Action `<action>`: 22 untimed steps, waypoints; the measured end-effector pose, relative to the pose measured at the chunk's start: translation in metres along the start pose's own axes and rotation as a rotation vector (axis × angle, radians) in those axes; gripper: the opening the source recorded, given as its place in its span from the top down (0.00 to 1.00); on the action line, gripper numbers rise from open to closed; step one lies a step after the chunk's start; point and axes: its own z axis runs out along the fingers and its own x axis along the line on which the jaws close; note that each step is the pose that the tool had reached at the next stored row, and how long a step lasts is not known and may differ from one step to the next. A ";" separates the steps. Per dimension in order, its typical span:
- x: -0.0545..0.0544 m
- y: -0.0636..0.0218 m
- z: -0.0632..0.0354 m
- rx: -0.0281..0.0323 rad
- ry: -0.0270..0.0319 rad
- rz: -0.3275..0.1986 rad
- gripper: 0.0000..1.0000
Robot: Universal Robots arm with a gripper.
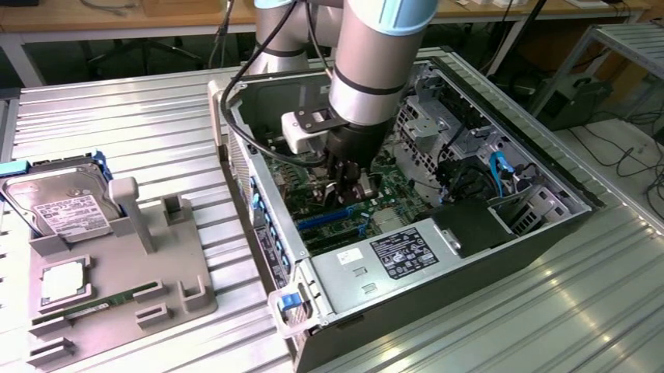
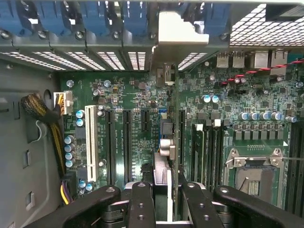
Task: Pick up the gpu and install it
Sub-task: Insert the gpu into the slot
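Observation:
My gripper (image 1: 349, 185) is reaching down inside the open computer case (image 1: 539, 167), low over the green motherboard (image 1: 389, 194). It is shut on the gpu (image 2: 175, 118), which the wrist view shows edge-on as a thin green board standing upright between my black fingers (image 2: 142, 202). The card's silver end bracket (image 2: 176, 29) sits against the rear slot openings of the case. Its long edge runs along a black expansion slot (image 2: 181, 137). Whether it is pressed into the slot I cannot tell.
Outside the case, on the exterior view's left, a grey holder (image 1: 155, 264) carries a silver hard drive (image 1: 62, 210) and a narrow RAM stick (image 1: 99, 305). A power supply (image 1: 405, 250) fills the case's near end. A white slot (image 2: 90, 142) and CPU socket (image 2: 256, 175) flank the card.

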 end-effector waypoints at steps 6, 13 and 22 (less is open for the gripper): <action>0.004 0.0011 0.0025 0.0000 -0.0004 0.000 0.72; 0.004 0.0019 0.0044 0.0000 -0.0004 0.000 0.72; 0.001 0.0025 0.0063 -0.0001 -0.0003 0.001 0.72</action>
